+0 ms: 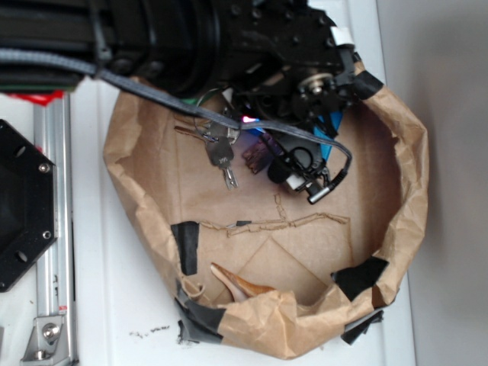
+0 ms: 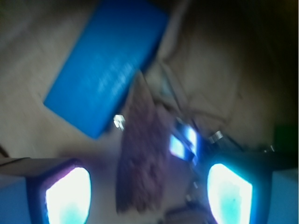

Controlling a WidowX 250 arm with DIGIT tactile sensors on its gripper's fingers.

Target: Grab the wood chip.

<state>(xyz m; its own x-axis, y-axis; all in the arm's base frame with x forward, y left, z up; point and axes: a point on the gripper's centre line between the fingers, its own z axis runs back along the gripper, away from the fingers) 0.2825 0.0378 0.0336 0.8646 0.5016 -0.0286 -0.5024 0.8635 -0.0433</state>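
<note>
The wood chip (image 2: 142, 158) is a dark brown, rough flat sliver lying on the brown paper floor. In the wrist view it lies between my two glowing fingertips (image 2: 67, 196), apart from both. My gripper (image 2: 148, 196) is open around it. In the exterior view only a small part of the chip (image 1: 255, 156) shows under the black arm, and my gripper (image 1: 293, 171) sits low over it near the back of the paper basin.
A blue rectangular block (image 2: 105, 65) lies just beyond the chip. Keys on a ring (image 1: 221, 156) lie to the left. A tan-orange curved sliver (image 1: 240, 284) rests by the front wall. The taped paper wall (image 1: 408, 198) rings everything.
</note>
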